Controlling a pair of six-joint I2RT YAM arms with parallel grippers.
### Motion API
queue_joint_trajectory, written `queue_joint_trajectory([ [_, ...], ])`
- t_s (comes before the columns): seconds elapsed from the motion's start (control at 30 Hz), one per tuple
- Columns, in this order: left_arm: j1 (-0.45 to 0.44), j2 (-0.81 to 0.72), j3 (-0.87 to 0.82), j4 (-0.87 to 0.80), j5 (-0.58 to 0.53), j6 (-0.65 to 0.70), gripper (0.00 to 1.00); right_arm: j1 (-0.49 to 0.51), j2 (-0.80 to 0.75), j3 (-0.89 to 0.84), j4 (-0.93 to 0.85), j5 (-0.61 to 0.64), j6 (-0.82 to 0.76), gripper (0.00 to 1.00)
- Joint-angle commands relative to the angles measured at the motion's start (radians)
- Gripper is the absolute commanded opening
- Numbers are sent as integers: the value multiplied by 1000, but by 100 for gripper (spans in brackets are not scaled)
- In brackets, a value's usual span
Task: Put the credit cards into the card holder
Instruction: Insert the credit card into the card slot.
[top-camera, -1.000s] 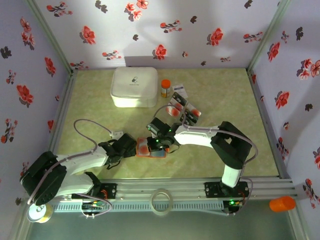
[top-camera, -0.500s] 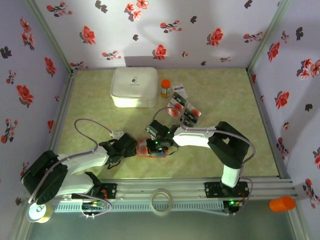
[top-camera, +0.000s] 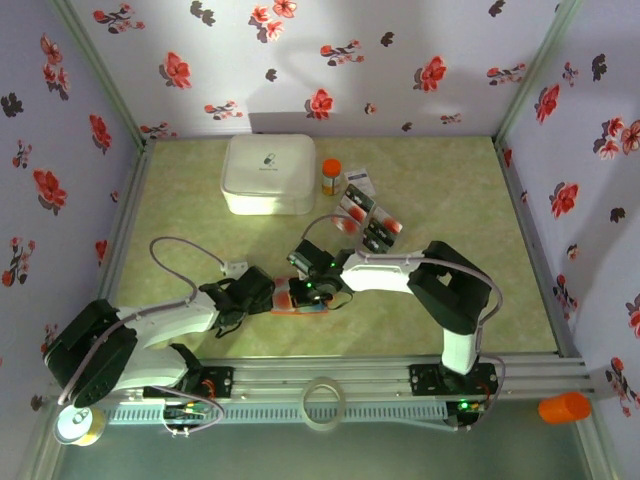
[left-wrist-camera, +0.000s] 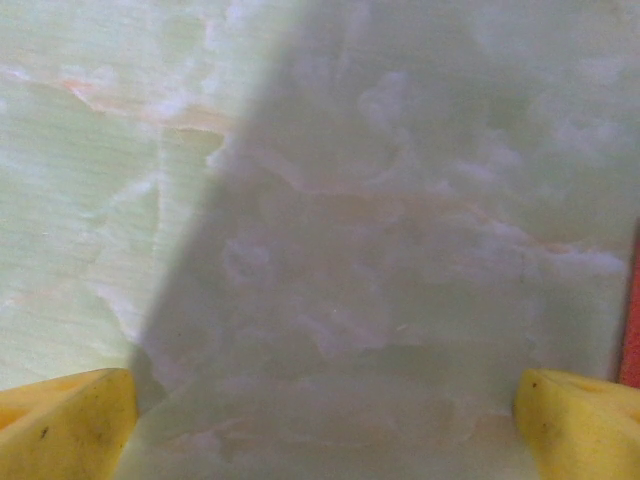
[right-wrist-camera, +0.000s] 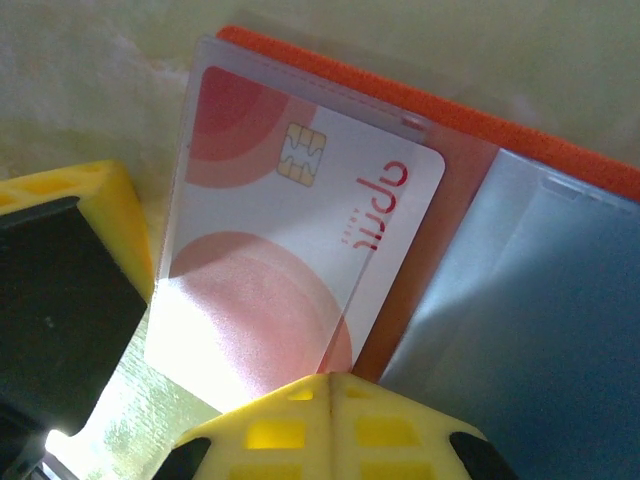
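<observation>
The orange-red card holder (top-camera: 297, 301) lies open on the table between the two grippers, its light blue inside (right-wrist-camera: 540, 300) facing up. A white credit card (right-wrist-camera: 290, 230) with red blotches and a gold chip sits partly under the holder's clear sleeve. My right gripper (right-wrist-camera: 331, 392) is shut, its yellow tips meeting at that card's near edge; whether they pinch it I cannot tell. My left gripper (left-wrist-camera: 320, 415) is open just left of the holder, over bare table, with the holder's red edge (left-wrist-camera: 630, 320) at its right. A few small packs (top-camera: 368, 220) lie further back.
A big white rounded box (top-camera: 267, 173) and a small orange-capped bottle (top-camera: 331, 176) stand at the back. A yellow finger (right-wrist-camera: 85, 205) of the left gripper sits close beside the holder. Flowered walls close in three sides. A tape roll (top-camera: 322, 402) rests on the front rail.
The right gripper has crept a little to the left over the card holder, covering more of it. The left arm has hardly moved.
</observation>
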Motion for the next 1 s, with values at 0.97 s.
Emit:
queue_joint_trajectory([
  [0.97, -8, -7, -25, 42, 80, -5, 99, -17, -76, -28, 14, -13, 38, 5],
])
